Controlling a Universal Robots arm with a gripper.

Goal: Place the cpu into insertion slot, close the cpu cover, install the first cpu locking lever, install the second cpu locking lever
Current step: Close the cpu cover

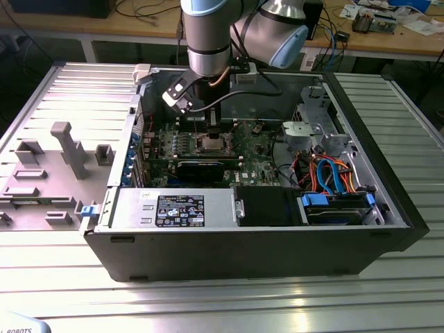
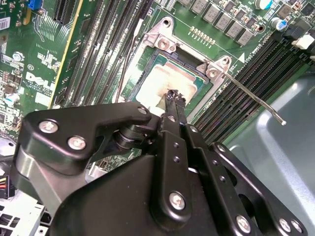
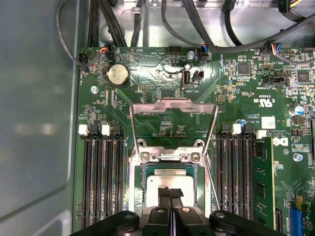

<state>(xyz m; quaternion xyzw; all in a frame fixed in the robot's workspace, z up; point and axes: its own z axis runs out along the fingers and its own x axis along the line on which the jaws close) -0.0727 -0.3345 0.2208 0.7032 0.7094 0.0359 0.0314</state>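
The cpu (image 3: 165,178), a square chip with a silver-grey top, lies in the insertion slot (image 3: 139,189) on the green board; in the second wrist view the cpu (image 2: 160,81) lies between the socket's metal corners. The cpu cover (image 3: 173,104), a thin metal frame, stands swung open behind the slot on its hinge. One locking lever (image 2: 256,100) sticks out unlatched beside the socket, and is a thin rod (image 3: 212,184) in the first wrist view. My gripper (image 3: 171,192) (image 2: 172,97) (image 1: 211,134) is shut, its fingertips together right over the chip's top; I cannot tell whether they touch it.
Black memory slots (image 3: 101,182) flank the socket on both sides. Cables (image 3: 206,29) run along the case wall behind the board. A black card (image 1: 201,166), a power supply (image 1: 173,208) and a drive cage (image 1: 333,201) fill the case in the exterior view.
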